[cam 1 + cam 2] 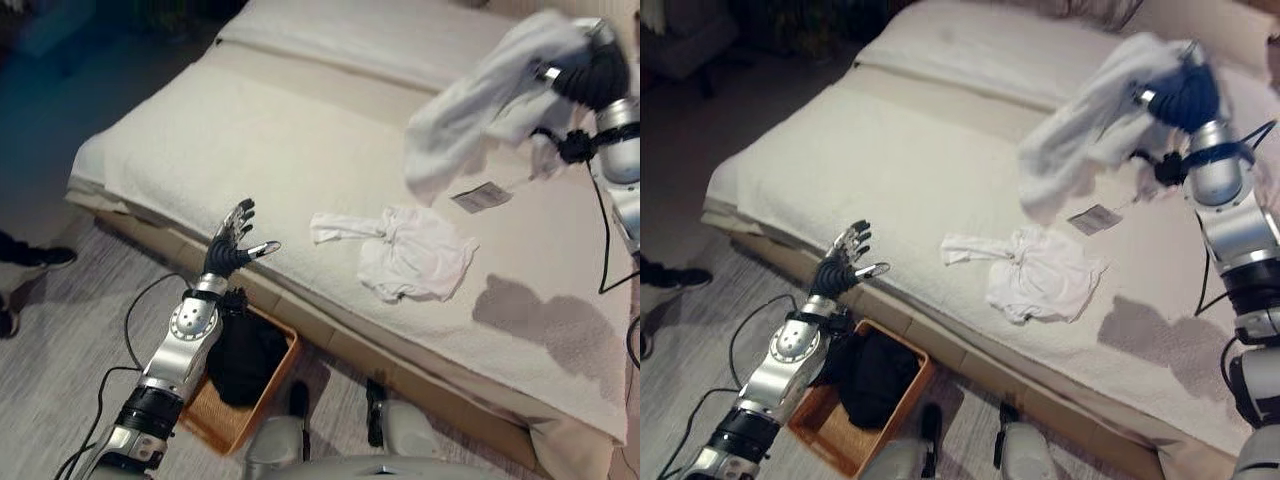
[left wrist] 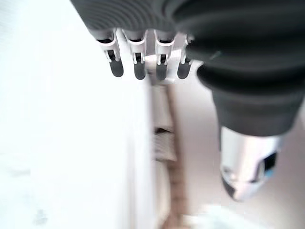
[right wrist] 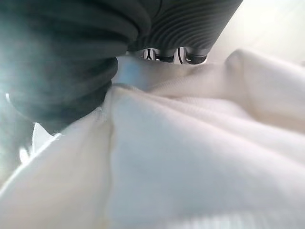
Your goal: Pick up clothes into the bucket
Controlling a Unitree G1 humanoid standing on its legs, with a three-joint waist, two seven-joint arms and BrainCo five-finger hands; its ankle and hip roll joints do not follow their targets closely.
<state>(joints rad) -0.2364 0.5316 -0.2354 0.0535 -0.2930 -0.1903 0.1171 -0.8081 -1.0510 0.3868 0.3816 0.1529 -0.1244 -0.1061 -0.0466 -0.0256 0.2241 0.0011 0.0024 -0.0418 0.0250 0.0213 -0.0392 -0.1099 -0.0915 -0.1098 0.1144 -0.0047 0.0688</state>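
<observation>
The right hand (image 1: pixel 1185 90) held a white towel (image 1: pixel 1090 125) aloft at two o'clock over the bed (image 1: pixel 890 160). The left hand (image 1: pixel 232 240) hung spread and empty. Next move: bring the towel and the left hand together so that it can take hold too. A white garment (image 1: pixel 415 252) remained. The gripping fingers were hidden by cloth.

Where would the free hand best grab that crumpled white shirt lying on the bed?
Probably at the bunched middle of the white shirt, coming straight down from above: it lies flat and spread on the bed, so only raised folds offer a pinch. The left hand hovers open near the bed's edge.
</observation>
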